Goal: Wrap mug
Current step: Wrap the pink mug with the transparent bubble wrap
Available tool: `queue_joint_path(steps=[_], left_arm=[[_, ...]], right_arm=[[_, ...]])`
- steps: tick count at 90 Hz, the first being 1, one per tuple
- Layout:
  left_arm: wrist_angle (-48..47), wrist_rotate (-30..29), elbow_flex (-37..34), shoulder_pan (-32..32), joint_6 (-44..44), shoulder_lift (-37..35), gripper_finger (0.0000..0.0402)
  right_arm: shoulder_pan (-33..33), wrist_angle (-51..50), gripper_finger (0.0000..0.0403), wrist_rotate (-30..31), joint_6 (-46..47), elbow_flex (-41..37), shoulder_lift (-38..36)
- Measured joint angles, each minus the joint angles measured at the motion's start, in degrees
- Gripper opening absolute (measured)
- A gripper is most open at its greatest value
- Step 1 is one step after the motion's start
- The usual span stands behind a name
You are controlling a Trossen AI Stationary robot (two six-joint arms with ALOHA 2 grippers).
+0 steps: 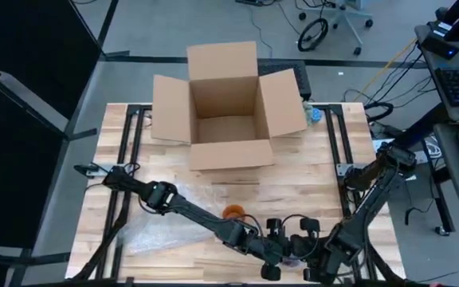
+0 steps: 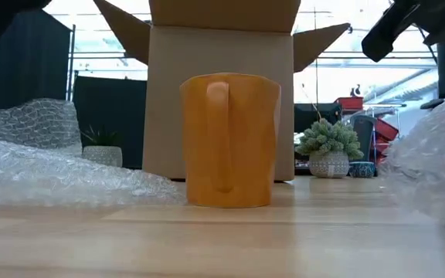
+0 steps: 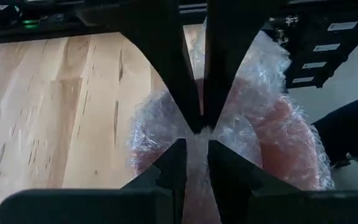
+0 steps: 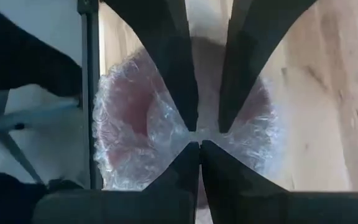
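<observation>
An orange mug [image 1: 233,213] [image 2: 230,139] stands upright on the wooden table, untouched, its handle facing the low camera. At the table's near edge my left gripper [image 1: 281,243] [image 3: 196,146] and my right gripper [image 1: 305,247] [image 4: 201,144] meet tip to tip. Both are shut on the bubble wrap around a reddish bundle [image 3: 278,137] [image 4: 129,112]. What is inside the wrap does not show plainly. A loose sheet of bubble wrap [image 1: 154,231] lies flat on the table at the near left. My left gripper pinches a gathered bit of the bundle's bubble wrap [image 3: 196,138] between its two fingertips, straight opposite the right gripper's fingers [image 3: 173,74]. One layer or several, I cannot tell. My right gripper pinches the same gathered spot of wrap [image 4: 197,134] between its fingertips, from the opposite side, with the bundle behind the pinch.
An open cardboard box [image 1: 225,112] stands at the table's far middle with its flaps spread. Bubble wrap [image 2: 45,162] rises on the left and right [image 2: 439,154] of the low view. Bare wood lies between the box and the mug.
</observation>
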Motion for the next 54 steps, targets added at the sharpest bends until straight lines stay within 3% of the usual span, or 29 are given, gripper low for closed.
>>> queue_joint_path(steps=[32,54], left_arm=[[0.0,-0.8,-0.1,-0.2,-0.5,0.0,0.0052],[0.4,-0.7,-0.1,-0.3,-0.4,0.0,0.0052]], right_arm=[[-2.7,0.8,0.0000,-5.3,-0.1,0.3,4.1],[-2.5,1.9,0.0000,-5.5,0.8,0.2,4.4]])
